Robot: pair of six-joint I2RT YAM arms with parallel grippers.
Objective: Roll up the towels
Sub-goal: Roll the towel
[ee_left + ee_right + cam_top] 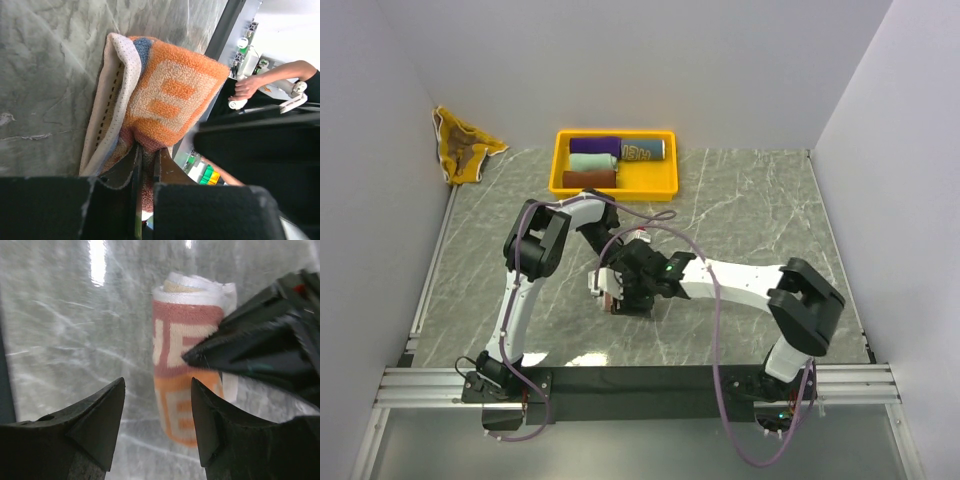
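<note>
L gripper (146, 159) is all but shut. Its jaws pinch the middle of one side of the orange-pink towel (175, 95), and the cloth runs down into the slit btwn the fingers (127, 172), so I've got hold of it. That towel is rolled up and lies on the table (45, 75) straight ahead of the L gripper. White dotted edge is on its left side, orange block-letter face is up.

R gripper (157, 422) is open, tips well apart, nothing in it. Same roll lies just ahead of it, lengthwise, white end away from me and orange end nearest. It sits closer to the right-hand finger (210, 425) than the left-hand one. Can't tell if it touches either tip. L gripper's dark fingers come in from the R gripper's right and cover part of the roll's side.

On the top cam both grippers meet nose to nose mid-table, and the roll is mostly hidden under them.

Beyond them, well apart on the far side, sits the yellow tray (645, 176) w/ four rolls:
- purple (595, 144) and blue-grey (642, 150) at the back
- mint (592, 160) and maroon (590, 179) nearer the grippers

Far off to the L gripper's left, in the corner by the wall, the brown-yellow towel (465, 148) lies crumpled, not rolled.
</note>
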